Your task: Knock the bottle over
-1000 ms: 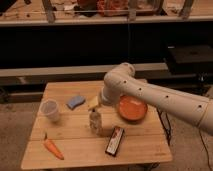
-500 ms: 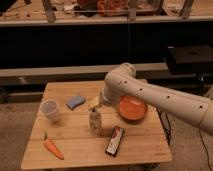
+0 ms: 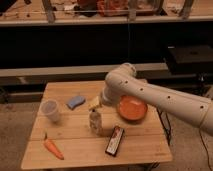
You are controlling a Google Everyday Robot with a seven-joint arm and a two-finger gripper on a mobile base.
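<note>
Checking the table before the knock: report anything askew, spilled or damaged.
Nothing stands out. The bottle stands upright mid-table, the cup is upright, nothing has spilled. The end effector hovers just above the bottle.

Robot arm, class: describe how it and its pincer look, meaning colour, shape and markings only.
The arm is a thick, smooth white tube with a rounded elbow joint and small dark dots along its side. The pincer, just above the bottle, appears pale yellowish; no cables show.

A light wooden table [image 3: 80, 150] stands on a grey floor [image 3: 15, 125]. Behind the table runs a long dark shelf unit [image 3: 65, 45], with a cluttered counter [image 3: 100, 17] above it. The gripper [image 3: 95, 103] hangs over the table.
</note>
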